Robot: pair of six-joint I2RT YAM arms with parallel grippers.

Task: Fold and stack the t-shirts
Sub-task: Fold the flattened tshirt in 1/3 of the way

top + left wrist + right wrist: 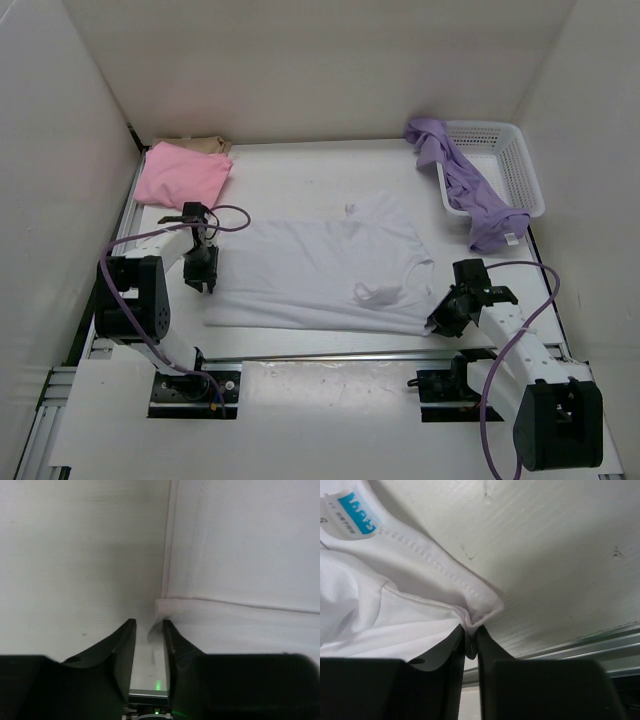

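Observation:
The white t-shirt (320, 265) lies mid-table with its near side folded over, its neck toward the right. My left gripper (203, 280) is at the shirt's left edge. In the left wrist view its jaws (149, 625) stand slightly apart, and the folded corner of the white t-shirt (240, 555) touches the tip of the right finger. My right gripper (440, 320) is at the shirt's near right corner. Its jaws (471, 630) pinch a bunched hem of the white t-shirt (395, 610). A pink t-shirt (180, 175) lies folded at the back left on a tan one (205, 145). The lavender t-shirt (470, 185) hangs over the basket.
A white mesh basket (515, 165) stands at the back right by the wall. A metal rail (330, 355) runs along the table's near edge, close below the right gripper (600, 640). White walls enclose the table on three sides.

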